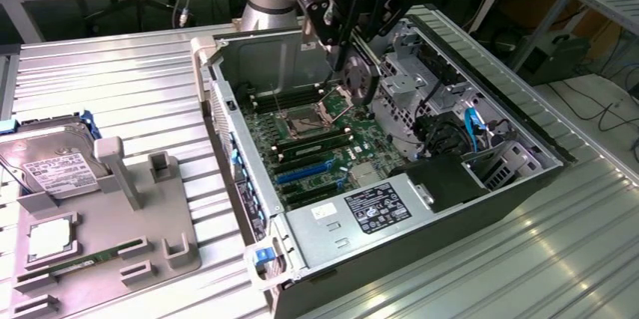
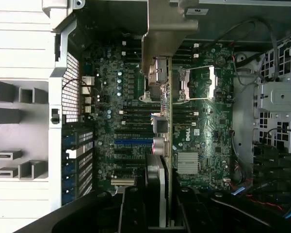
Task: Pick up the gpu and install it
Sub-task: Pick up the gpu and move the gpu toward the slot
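The ribbed silvery metal tabletop (image 1: 130, 72) is smooth and glossy, throwing glare. The open grey computer case (image 1: 262, 57) is dull sheet metal; its green circuit board (image 1: 352, 139) looks matt. The thin flat gpu (image 1: 358, 79) has matt dark faces and a bright metal bracket, held in the matt black gripper (image 1: 352, 53). The grey plastic holder (image 1: 150, 214) is matt.

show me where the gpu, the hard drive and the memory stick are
gpu (image 1: 358, 76), exterior view, on its dark face
hard drive (image 1: 52, 171), exterior view, on its white label
memory stick (image 1: 88, 262), exterior view, middle of its green strip
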`<action>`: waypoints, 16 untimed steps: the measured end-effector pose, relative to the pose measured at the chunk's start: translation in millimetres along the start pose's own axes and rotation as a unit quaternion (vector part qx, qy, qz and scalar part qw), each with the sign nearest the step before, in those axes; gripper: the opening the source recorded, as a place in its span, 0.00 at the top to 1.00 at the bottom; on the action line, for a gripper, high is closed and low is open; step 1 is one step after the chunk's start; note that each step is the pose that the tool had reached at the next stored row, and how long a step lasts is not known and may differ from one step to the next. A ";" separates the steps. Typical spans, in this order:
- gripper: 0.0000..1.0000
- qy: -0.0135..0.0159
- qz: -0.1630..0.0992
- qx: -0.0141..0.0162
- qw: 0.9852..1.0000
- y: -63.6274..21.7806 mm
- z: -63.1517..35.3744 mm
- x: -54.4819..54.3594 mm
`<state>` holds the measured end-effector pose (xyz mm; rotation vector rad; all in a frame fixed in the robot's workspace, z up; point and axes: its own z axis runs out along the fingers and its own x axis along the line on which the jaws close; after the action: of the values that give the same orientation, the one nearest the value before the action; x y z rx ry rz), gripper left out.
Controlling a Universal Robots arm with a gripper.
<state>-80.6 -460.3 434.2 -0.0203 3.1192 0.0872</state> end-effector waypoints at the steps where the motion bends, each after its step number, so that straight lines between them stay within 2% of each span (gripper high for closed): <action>1: 0.72 0.000 0.000 0.000 1.000 0.0 0.0 -1.6; 13: 0.72 0.000 0.000 0.000 1.000 -0.4 0.8 -24.7; 16: 0.72 0.000 0.000 0.000 1.000 -0.5 0.8 -26.5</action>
<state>-54.1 -460.4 433.9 -0.0203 3.1192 0.0873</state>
